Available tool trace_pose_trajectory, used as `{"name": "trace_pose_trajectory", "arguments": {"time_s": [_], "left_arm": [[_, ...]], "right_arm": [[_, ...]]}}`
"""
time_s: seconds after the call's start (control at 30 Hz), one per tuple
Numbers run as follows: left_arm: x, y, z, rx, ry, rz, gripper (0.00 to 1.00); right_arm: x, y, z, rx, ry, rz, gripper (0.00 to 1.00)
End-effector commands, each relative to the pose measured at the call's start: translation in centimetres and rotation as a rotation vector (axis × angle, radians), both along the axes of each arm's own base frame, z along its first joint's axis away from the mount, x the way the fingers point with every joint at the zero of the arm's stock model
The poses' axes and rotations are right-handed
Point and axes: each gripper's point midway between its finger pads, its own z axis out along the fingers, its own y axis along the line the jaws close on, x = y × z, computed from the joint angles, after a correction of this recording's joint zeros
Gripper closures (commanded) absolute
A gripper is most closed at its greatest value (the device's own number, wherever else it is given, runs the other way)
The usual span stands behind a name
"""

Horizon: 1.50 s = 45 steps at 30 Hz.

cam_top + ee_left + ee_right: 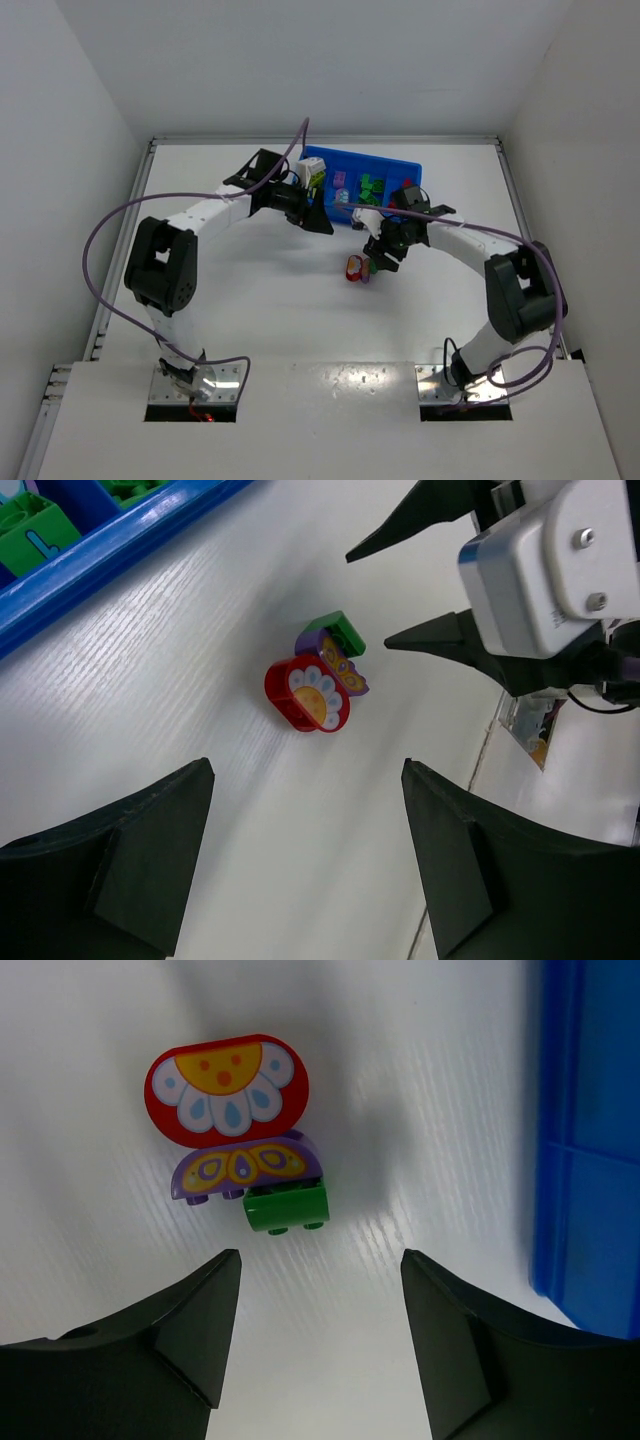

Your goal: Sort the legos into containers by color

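Red brick, purple brick, green brick touching, on table near tray, outside it. Right hand close by bricks, wide apart, empty. Left hand wide apart, empty.

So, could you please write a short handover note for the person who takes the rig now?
Left pincer open, empty, above the table.
Right pincer open, empty, aimed at three loose pieces: red flower brick, purple brick, green brick, touching, on the table beside the blue tray.
Done: green bricks and purple bricks lie in the tray.
Left: sort these three.
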Motion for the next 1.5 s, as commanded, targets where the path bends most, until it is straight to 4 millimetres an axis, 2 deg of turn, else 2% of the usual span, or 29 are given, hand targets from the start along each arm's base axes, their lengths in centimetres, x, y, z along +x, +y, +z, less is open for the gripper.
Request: {"name": "trace_pose_trajectory", "arguments": {"time_s": [0.0, 0.03, 0.27, 0.6, 0.73, 1.0, 1.07, 1.33, 1.43, 1.47], "left_arm": [[0.5, 0.4, 2.3, -0.034, -0.07, -0.005, 0.18], [0.5, 0.4, 2.3, -0.034, -0.07, -0.005, 0.18], [0.9, 0.7, 1.5, -0.027, -0.053, 0.004, 0.18], [1.6, 1.3, 1.5, -0.026, -0.054, 0.023, 0.18], [1.9, 1.7, 1.5, -0.026, -0.054, 0.033, 0.18], [2.4, 2.3, 1.5, -0.025, -0.054, 0.052, 0.18], [2.4, 2.3, 1.5, -0.025, -0.054, 0.052, 0.18], [2.4, 2.3, 1.5, -0.025, -0.054, 0.052, 0.18], [2.4, 2.3, 1.5, -0.025, -0.054, 0.052, 0.18], [2.4, 2.3, 1.5, -0.025, -0.054, 0.052, 0.18]], "right_arm": [[0.5, 0.8, -0.1, 0.01, 0.007, 0.079, 0.35], [0.6, 1.0, 0.2, 0.018, 0.001, 0.1, 0.35], [-0.2, 0.8, -0.7, 0.01, 0.037, 0.161, 0.33], [1.5, 2.1, -1.7, 0.008, 0.042, 0.179, 0.33], [2.2, 2.4, -2.2, 0.006, 0.049, 0.179, 0.39], [1.9, 2.9, -2.7, 0.012, 0.077, 0.202, 0.44], [1.2, 2.9, -3.1, 0.011, 0.108, 0.213, 0.45], [1.2, 3.5, -3.0, 0.027, 0.092, 0.245, 0.41], [1.5, 3.6, -3.1, 0.027, 0.092, 0.245, 0.54], [1.0, 3.8, -3.1, 0.023, 0.105, 0.254, 0.57]]}}
